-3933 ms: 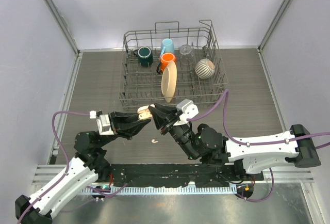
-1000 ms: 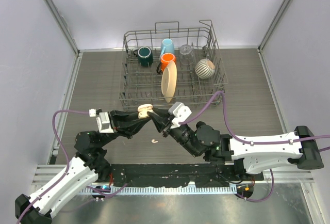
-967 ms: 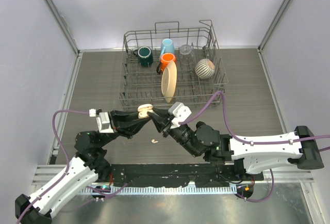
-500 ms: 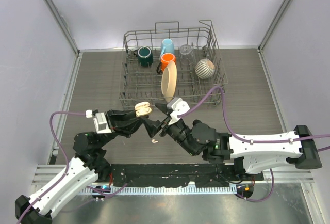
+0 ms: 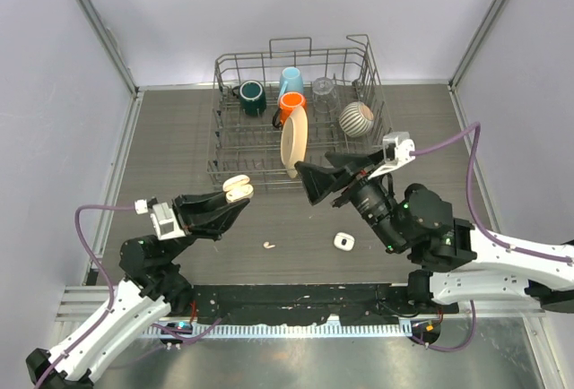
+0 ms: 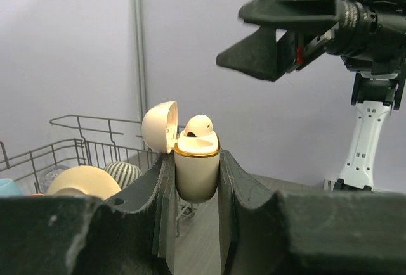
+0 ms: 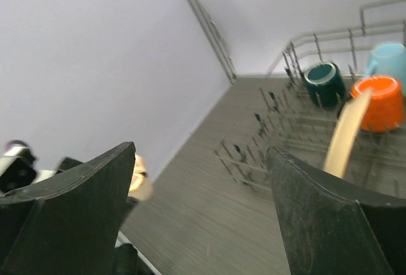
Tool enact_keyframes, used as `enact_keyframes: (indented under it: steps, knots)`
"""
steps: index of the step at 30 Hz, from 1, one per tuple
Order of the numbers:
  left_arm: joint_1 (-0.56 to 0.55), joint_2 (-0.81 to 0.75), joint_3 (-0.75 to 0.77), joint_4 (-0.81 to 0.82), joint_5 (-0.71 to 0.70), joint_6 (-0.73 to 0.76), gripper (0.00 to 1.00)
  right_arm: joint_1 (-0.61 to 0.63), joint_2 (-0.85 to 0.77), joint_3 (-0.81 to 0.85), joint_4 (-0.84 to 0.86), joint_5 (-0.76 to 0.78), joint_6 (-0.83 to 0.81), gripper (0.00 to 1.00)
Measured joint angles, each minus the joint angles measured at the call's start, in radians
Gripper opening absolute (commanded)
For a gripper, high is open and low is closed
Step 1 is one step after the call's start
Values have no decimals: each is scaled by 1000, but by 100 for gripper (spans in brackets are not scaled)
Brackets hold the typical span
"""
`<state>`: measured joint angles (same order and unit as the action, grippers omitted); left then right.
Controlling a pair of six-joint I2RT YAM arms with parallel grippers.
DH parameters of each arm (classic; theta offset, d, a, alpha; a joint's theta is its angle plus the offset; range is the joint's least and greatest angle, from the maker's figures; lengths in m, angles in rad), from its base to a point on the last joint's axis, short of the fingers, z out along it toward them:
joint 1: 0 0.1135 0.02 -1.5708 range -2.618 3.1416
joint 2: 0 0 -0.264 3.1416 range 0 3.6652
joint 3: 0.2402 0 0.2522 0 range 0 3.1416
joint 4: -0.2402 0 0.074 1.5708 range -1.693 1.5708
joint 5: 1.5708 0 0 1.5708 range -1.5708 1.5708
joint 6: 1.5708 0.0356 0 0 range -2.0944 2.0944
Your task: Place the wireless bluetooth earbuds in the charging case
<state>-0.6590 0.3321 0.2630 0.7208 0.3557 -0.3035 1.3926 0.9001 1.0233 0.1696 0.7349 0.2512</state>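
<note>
Setting: dark wood-grain table (image 5: 170, 138) with pale walls around it, two robot arms based at the near edge.

Left gripper (image 6: 196, 158): pressed together on the charging case (image 6: 197, 183), one finger flat against each side, held up above the table left of centre.

Charging case: cream with a gold rim, standing upright in the grip, lid (image 6: 159, 127) hinged open and tipped back to the left in the left wrist view.

Seated earbud (image 6: 199, 125): white, sitting in the open top of the case, its rounded head poking up above the rim.

Right gripper (image 7: 200, 149): spread wide with nothing between the fingers, raised just in front of the dish rack (image 5: 251, 160), well apart from the left gripper and pointing toward it.

Loose earbud (image 5: 269, 246): tiny cream piece lying on the bare table between the two arms, nearer the camera than the held case.

Second case (image 5: 343, 241): small white rounded-square item on the table to the right of the loose earbud, beside the right arm; too small to tell whether it is open or closed.

Dish rack: grey wire, at the far side of the table, holding a teal mug (image 5: 252, 96), a blue cup (image 5: 290, 80), an orange mug (image 5: 291, 104), a clear glass (image 5: 323, 90), a striped bowl (image 5: 357, 118) and a cream plate (image 5: 294, 142) standing on edge.
</note>
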Motion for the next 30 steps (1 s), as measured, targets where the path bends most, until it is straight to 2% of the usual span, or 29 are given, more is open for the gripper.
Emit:
enact_keyframes:
  steps: [6,13,19,30]
  knots:
    - [0,-23,0,-45,-8,26,0,-121,48,5,-285,17,213,85]
    - [0,-71,17,-121,-21,58,0,-204,179,-90,-500,-134,418,79]
    - [0,-117,42,-183,-31,81,0,-208,304,-102,-533,-291,439,76]
    - [0,-151,74,-266,-51,117,0,-208,520,-109,-439,-546,320,76]
